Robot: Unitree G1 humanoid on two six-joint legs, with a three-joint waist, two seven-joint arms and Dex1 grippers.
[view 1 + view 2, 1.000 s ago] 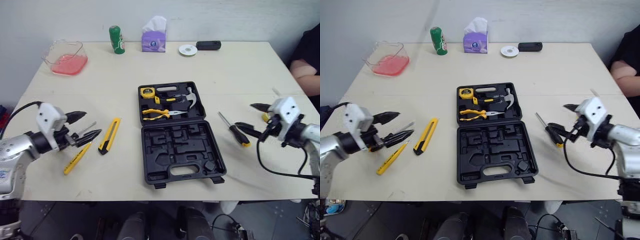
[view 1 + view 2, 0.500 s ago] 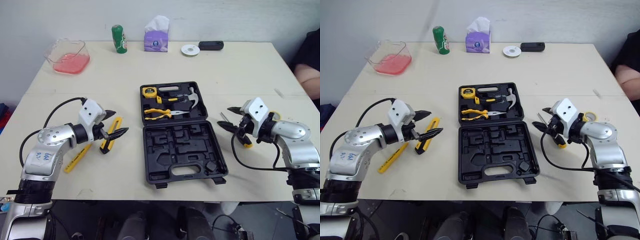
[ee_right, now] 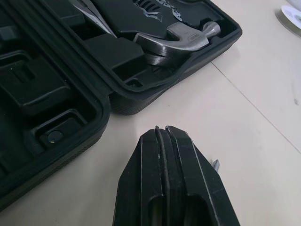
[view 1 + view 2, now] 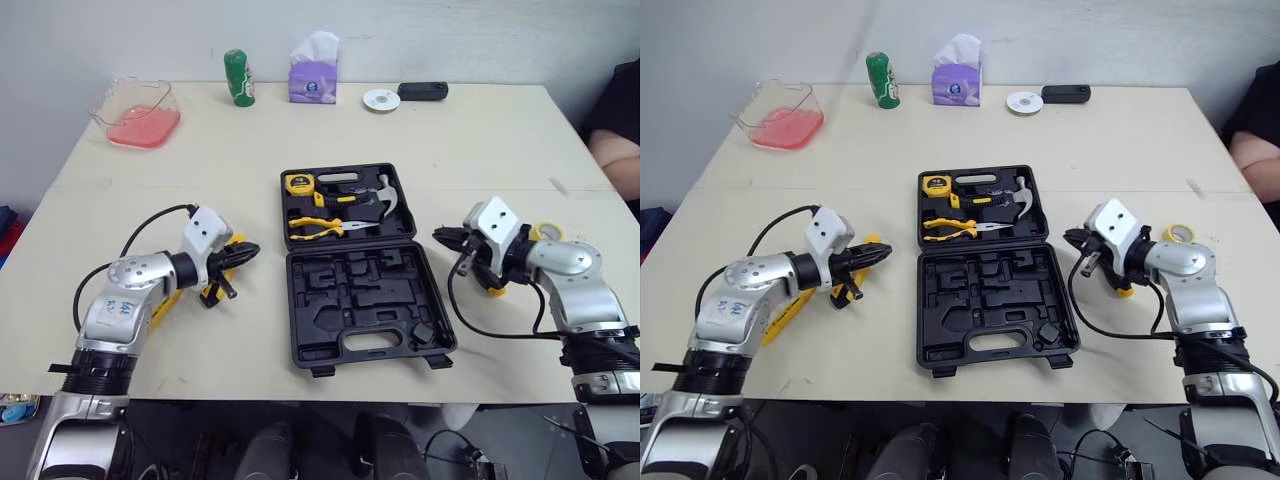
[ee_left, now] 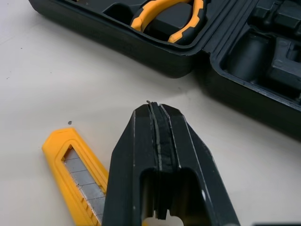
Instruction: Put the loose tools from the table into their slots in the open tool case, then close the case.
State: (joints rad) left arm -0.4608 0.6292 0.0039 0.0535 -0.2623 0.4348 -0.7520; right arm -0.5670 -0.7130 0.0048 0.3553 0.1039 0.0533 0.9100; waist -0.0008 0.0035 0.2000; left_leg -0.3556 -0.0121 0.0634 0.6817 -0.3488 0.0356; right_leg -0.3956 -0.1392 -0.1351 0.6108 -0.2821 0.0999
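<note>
The black tool case point(image 4: 365, 265) lies open mid-table, with a tape measure point(image 4: 295, 184), a hammer point(image 4: 375, 200) and pliers point(image 4: 315, 225) in its far half. The near half's slots are empty. A yellow utility knife point(image 5: 75, 174) lies left of the case. My left gripper point(image 4: 250, 248) hovers over the knife's far end, shut and empty, tips pointing at the case. Further left lies a slim yellow screwdriver point(image 4: 160, 305). Right of the case, my right gripper point(image 4: 440, 235) is shut and empty above a black-and-yellow screwdriver point(image 4: 493, 287), which my arm mostly hides.
Along the far edge stand a pink-filled clear tub point(image 4: 135, 112), a green can point(image 4: 237, 78), a tissue box point(image 4: 312, 75), a white disc point(image 4: 378, 99) and a black device point(image 4: 422, 91). A yellow tape roll point(image 4: 545, 232) lies behind my right arm. A person's arm point(image 4: 615, 140) shows at the right edge.
Both grippers have gone from open to shut and have swung inward toward the case, the left over the utility knife and the right over the screwdriver. The tools have not moved.
</note>
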